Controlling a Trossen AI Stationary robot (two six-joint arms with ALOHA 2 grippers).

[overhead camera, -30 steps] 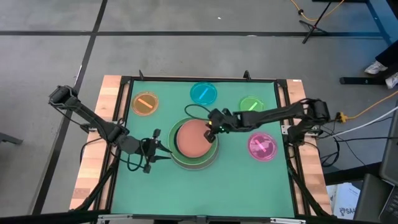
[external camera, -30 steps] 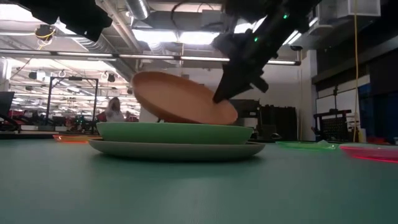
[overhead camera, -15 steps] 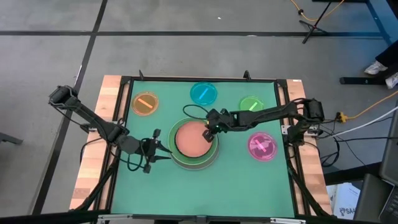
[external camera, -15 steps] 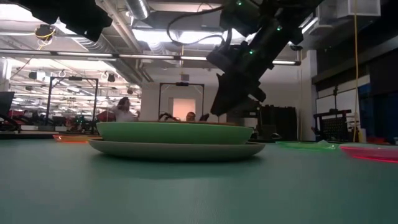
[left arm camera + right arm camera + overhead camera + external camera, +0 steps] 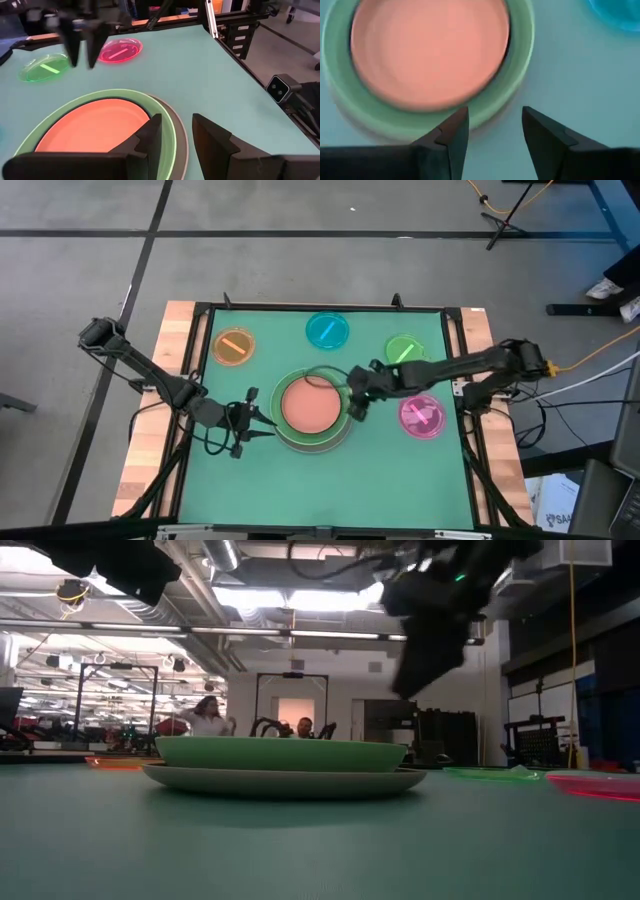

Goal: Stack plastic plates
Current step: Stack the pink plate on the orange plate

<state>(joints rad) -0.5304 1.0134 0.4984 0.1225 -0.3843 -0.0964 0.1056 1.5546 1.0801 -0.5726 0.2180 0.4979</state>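
The plastic plates form a stack mid-table: a salmon plate (image 5: 309, 406) lies flat in a dark green one, on a light green plate (image 5: 280, 752), on a grey-white plate (image 5: 285, 780) resting on the mat. My right gripper (image 5: 357, 408) hangs open above the stack's right rim; the right wrist view (image 5: 495, 132) looks down on the rim between its fingers. My left gripper (image 5: 262, 420) hovers open by the stack's left rim (image 5: 176, 137). Small orange (image 5: 233, 346), cyan (image 5: 328, 330), lime (image 5: 404, 349) and pink (image 5: 421, 416) plates lie singly on the mat.
The green mat (image 5: 380, 480) has free room along the near side. The pink plate lies just right of my right gripper, and the lime plate just behind my right arm. A black frame (image 5: 455, 360) borders the mat. People show in the room behind (image 5: 205, 715).
My right gripper held the salmon plate tilted, one edge on the stack. It has opened and let go, and the plate has dropped flat into the dark green plate. The gripper has then gone level toward the table's right edge.
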